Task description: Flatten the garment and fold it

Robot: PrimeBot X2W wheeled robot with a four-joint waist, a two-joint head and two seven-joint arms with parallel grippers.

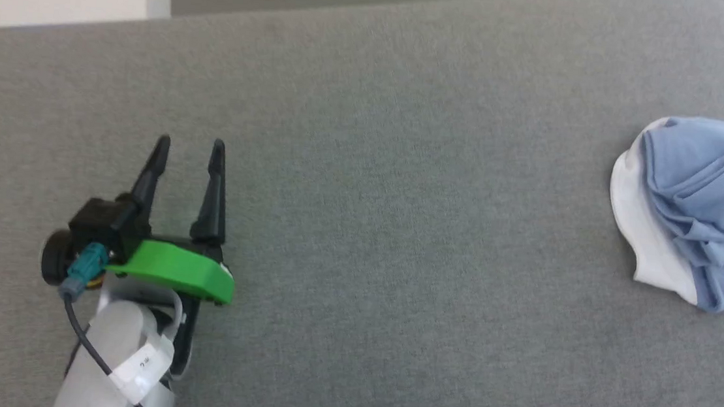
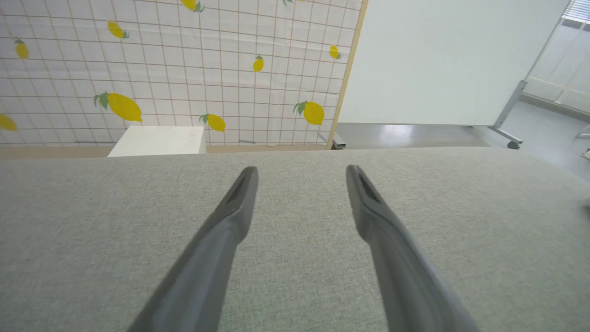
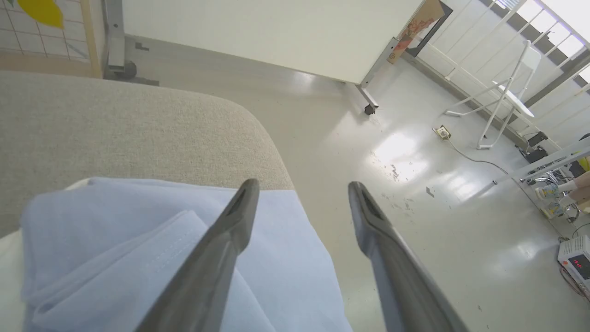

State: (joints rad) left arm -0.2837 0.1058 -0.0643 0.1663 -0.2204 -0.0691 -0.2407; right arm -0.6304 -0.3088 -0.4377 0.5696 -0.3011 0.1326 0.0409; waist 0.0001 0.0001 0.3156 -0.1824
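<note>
The garment [image 1: 709, 207] is a light blue shirt with a white panel, lying crumpled at the right edge of the grey cushioned surface [image 1: 401, 200]. My left gripper [image 1: 190, 146] hovers open over bare fabric at the lower left, far from the garment, with nothing between its fingers [image 2: 239, 203]. In the right wrist view my right gripper [image 3: 302, 189] is open above the garment [image 3: 138, 240], which hangs over the surface's rounded corner. Nothing is held between its fingers [image 3: 239, 207].
The grey surface ends at a rounded corner [image 3: 258, 124] with shiny floor [image 3: 415, 184] beyond. A white box [image 2: 159, 140] and a lemon-print screen [image 2: 184, 69] stand behind the far edge. A white partition on wheels [image 2: 438, 60] is at the back right.
</note>
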